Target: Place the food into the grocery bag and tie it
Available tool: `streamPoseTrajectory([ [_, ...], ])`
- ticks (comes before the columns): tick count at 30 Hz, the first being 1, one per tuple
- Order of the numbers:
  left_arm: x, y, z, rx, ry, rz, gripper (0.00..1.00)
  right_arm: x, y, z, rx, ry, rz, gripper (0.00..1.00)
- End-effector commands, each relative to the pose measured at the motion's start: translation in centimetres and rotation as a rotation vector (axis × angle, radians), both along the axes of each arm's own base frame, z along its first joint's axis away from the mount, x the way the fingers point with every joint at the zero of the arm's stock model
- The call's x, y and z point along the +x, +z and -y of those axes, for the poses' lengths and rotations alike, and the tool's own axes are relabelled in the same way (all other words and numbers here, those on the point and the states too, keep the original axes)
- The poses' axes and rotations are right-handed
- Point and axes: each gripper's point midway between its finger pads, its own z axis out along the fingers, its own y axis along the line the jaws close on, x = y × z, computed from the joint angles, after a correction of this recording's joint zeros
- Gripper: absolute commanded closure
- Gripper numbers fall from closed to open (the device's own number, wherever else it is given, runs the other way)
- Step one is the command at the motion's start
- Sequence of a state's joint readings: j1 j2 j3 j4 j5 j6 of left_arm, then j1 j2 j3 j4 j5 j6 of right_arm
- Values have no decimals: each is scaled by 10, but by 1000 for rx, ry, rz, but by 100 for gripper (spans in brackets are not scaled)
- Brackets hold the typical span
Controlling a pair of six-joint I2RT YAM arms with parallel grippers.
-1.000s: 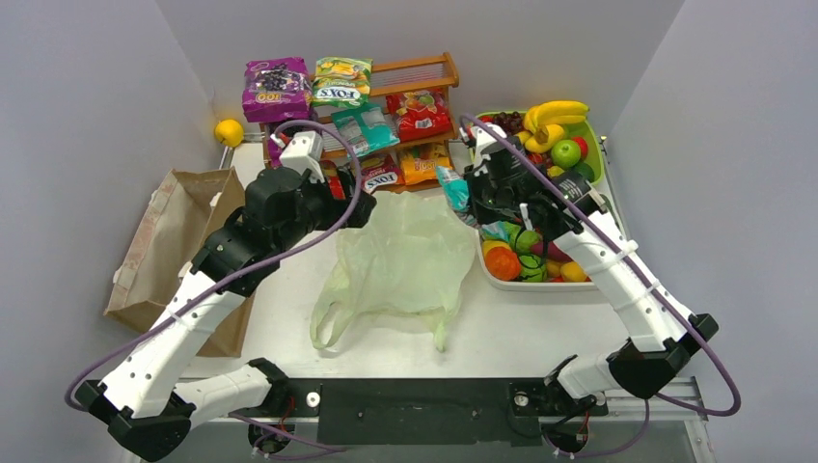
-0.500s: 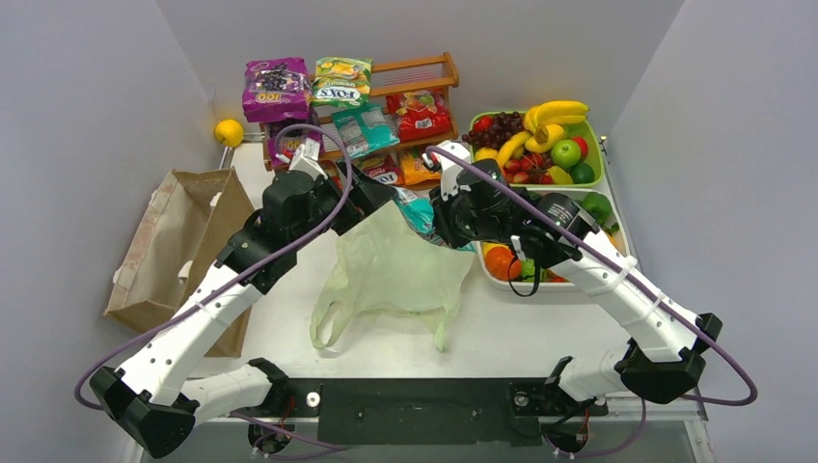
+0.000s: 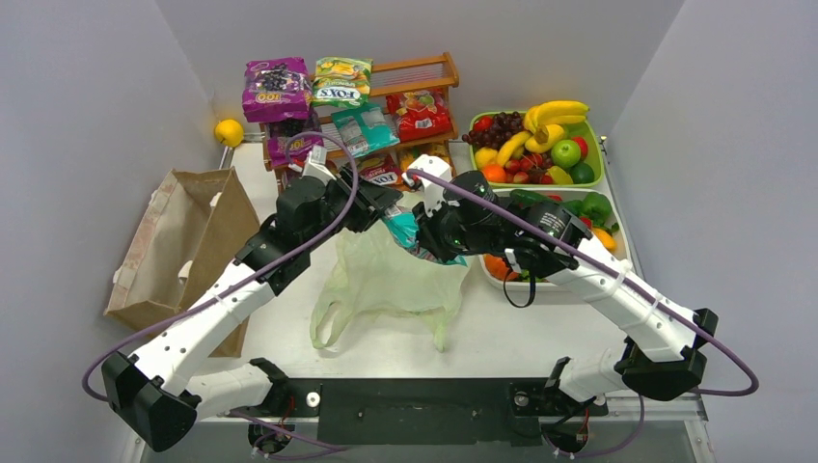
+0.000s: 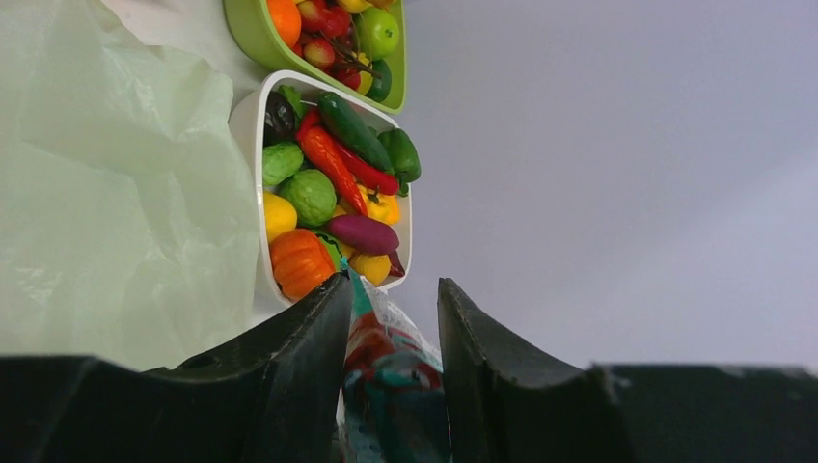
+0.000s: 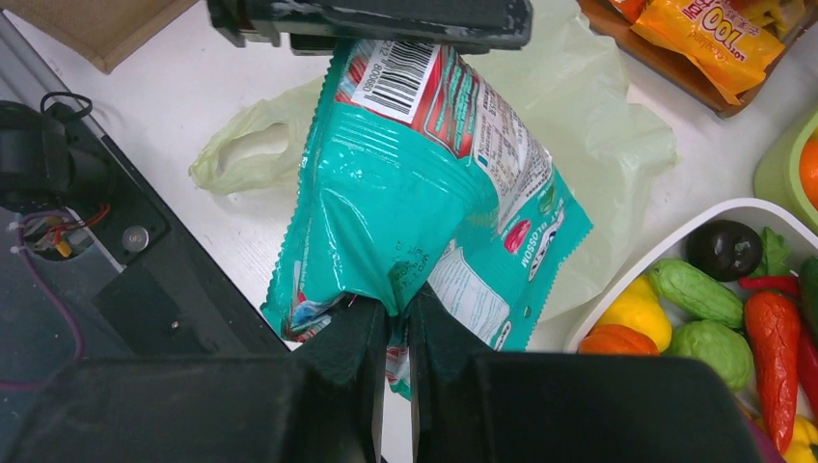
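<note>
Pale green grocery bag (image 3: 386, 280) lies crumpled on the table (image 3: 502, 333), just under the teal snack packet (image 5: 415, 183). Right tool (image 5: 397, 309) is pinched almost closed on the packet's lower edge. Left tool (image 4: 394, 289) sits part-open astride the barcode end, touching it; can't tell if it's actually clamped.

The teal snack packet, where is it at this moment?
In the right wrist view the teal snack packet hangs over the grocery bag, mid-table, with the left gripper closing around its barcode end and its opposite end gripped by the right gripper.

Teal snack packet (image 5: 415, 193), pale green grocery bag (image 5: 598, 125)
</note>
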State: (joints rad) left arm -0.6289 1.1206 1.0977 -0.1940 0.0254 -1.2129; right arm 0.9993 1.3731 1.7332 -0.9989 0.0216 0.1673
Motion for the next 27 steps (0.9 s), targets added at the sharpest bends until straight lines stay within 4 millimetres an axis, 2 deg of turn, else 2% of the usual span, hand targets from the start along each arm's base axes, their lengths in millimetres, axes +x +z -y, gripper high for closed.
streamPoseTrajectory([
  [1, -3, 16, 7, -54, -22, 23, 65, 5, 32, -10, 80, 16, 92, 100],
  [3, -8, 19, 6, -47, -28, 31, 65, 7, 33, -9, 81, 4, 102, 100],
  [5, -11, 24, 2, -40, -27, 50, 80, 8, 35, -9, 86, 0, 107, 100],
  [6, -12, 26, 1, -35, -25, 57, 96, 9, 34, -10, 87, -1, 108, 100],
  [8, -16, 27, -6, -9, -16, 68, 100, 10, 34, -10, 88, -7, 109, 100],
  [11, -22, 36, -14, 42, -20, 116, 100, 10, 32, -10, 86, -12, 106, 100],
  [12, -24, 34, -16, 67, -23, 109, 100, 10, 31, -11, 85, -13, 103, 97],
  [13, -23, 42, -22, 87, -1, 136, 100, 10, 31, -10, 86, -14, 102, 86],
  [14, -23, 37, -27, 120, 9, 121, 100, 10, 29, -10, 84, -16, 99, 80],
  [15, -22, 44, -34, 146, 35, 145, 100, 10, 29, -10, 85, -16, 97, 63],
  [16, -19, 40, -43, 182, 66, 131, 100, 9, 28, -9, 85, -18, 94, 50],
  [17, -18, 46, -48, 202, 79, 149, 100, 9, 30, -8, 89, -22, 96, 45],
  [18, -15, 43, -57, 232, 106, 138, 100, 8, 28, -7, 87, -22, 94, 39],
  [21, -9, 58, -75, 297, 155, 167, 100, 3, 26, -3, 91, -17, 84, 33],
  [22, -5, 54, -82, 334, 177, 147, 100, 1, 24, -3, 94, -10, 75, 32],
  [23, -3, 65, -88, 350, 191, 170, 100, -2, 23, -1, 94, -8, 71, 32],
  [24, 2, 60, -97, 392, 210, 155, 100, -4, 22, 0, 99, -2, 64, 31],
  [25, 4, 70, -103, 394, 228, 168, 100, -7, 22, 3, 103, 0, 61, 31],
  [26, 10, 67, -114, 428, 254, 155, 100, -9, 21, 3, 108, 5, 54, 31],
  [27, 11, 75, -121, 432, 273, 168, 100, -12, 21, 6, 114, 6, 52, 31],
])
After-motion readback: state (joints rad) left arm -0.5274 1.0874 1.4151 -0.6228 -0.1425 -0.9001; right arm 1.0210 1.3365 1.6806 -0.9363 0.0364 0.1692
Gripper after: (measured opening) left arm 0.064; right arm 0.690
